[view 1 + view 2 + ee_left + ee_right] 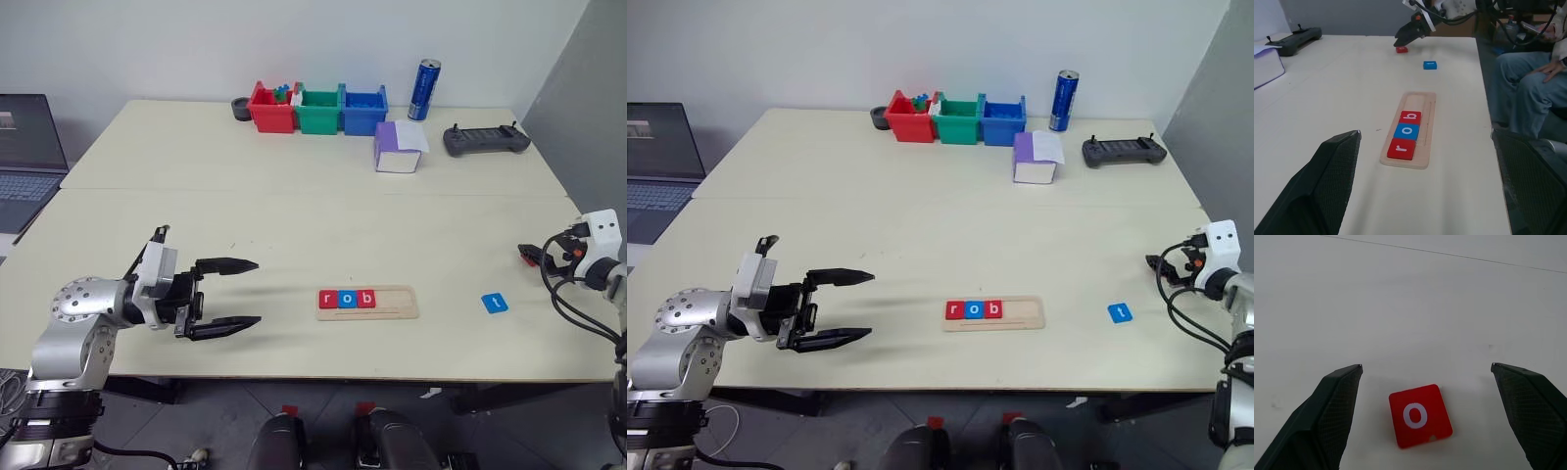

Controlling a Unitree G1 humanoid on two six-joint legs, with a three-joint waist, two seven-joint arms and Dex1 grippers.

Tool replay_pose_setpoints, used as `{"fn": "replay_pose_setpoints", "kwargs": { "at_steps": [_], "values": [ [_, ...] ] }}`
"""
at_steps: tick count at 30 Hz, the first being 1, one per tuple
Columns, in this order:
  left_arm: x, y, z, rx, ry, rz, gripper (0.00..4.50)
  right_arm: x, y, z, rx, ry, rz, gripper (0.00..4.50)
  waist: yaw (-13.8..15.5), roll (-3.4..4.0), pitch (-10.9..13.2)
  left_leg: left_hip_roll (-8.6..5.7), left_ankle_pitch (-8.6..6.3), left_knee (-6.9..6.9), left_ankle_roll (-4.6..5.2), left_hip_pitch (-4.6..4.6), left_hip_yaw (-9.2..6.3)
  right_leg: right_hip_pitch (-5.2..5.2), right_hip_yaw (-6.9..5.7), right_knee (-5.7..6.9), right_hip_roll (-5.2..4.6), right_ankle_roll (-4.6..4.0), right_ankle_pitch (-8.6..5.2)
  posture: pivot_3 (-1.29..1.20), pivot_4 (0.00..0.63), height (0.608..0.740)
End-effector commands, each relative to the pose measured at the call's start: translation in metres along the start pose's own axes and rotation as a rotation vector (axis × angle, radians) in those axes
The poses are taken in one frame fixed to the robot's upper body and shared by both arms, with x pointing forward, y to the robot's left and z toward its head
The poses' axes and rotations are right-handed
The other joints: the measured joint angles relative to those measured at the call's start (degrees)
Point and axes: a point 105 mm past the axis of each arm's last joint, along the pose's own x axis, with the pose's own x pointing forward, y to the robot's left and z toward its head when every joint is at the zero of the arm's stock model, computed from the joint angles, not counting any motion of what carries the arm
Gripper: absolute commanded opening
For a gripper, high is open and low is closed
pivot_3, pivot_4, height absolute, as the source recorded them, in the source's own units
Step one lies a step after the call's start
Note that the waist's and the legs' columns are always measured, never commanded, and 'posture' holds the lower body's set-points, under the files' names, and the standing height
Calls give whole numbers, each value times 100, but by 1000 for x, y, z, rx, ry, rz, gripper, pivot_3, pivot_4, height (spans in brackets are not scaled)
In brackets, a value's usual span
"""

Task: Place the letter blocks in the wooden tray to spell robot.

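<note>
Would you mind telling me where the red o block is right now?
The red o block lies flat on the table at the robot's far right, between the open fingers of the right gripper, beyond the blue t block.

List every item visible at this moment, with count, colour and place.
wooden tray: one, pale wood, near table edge, centre.
letter blocks in tray: three, red r, blue o, red b, filling its left end.
blue t block: one, right of tray.
red o block: one, on table between right tool's fingers, untouched.
bins: three, red, green, blue, far edge.
can: one, blue, right of bins.
box: one, purple and white.
controller: one, black, far right.
laptop: one, left.
person's legs: beside table.
left tool: open, left of tray.
right tool: open.
</note>
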Motion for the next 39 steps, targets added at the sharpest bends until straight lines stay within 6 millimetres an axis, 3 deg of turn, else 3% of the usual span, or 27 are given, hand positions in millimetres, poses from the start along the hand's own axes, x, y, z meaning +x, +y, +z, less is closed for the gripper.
{"fn": "replay_pose_setpoints", "kwargs": {
  "at_steps": [1,7,8,11,17,23,27,33,39],
  "values": [
    [-10,0,15,51,5,29,4500,0,-2,-3,0,15,4,4473,0,0,0,0,0,0,-1,0,0,0,0,-1,0,0,0,0,150,740],
    [-16,-3,16,48,16,54,4500,-2,3,-30,70,85,39,4473,1,2,-2,0,-1,1,1,10,0,12,0,-1,-3,0,0,0,150,740],
    [-16,-3,16,48,15,55,4500,-3,3,-33,69,88,27,4309,2,2,-2,0,-3,1,6,11,0,13,0,-1,-3,0,0,0,150,740],
    [-15,-2,18,46,5,59,4500,-3,-1,-39,102,80,-22,3609,6,1,-3,0,-6,1,11,12,-2,15,-1,-1,-3,0,0,0,150,740],
    [-13,3,22,50,0,52,4500,-1,2,-42,137,54,-29,1462,8,-3,-5,0,-4,2,6,20,-2,25,-2,-2,-3,0,0,0,150,740],
    [-9,9,19,55,-7,31,4500,1,19,-26,137,-83,25,1450,5,-5,-6,1,-6,0,10,32,-3,36,-2,-2,-3,0,0,0,150,740],
    [-5,11,15,51,-14,8,4500,-16,61,-6,62,-186,-6,1451,14,0,-8,5,-7,-6,10,28,-8,33,-6,-3,-2,1,-1,0,150,740],
    [0,15,11,48,-22,-29,4500,-45,127,7,7,-149,-97,1451,14,29,-12,5,-13,-4,21,4,-10,4,-4,4,-3,4,0,0,150,740],
    [7,20,9,57,-37,-59,4500,-52,157,3,59,-105,-144,1451,33,23,-15,1,-14,-4,22,-3,-15,1,-8,-2,-1,4,0,0,150,740]
  ]
}}
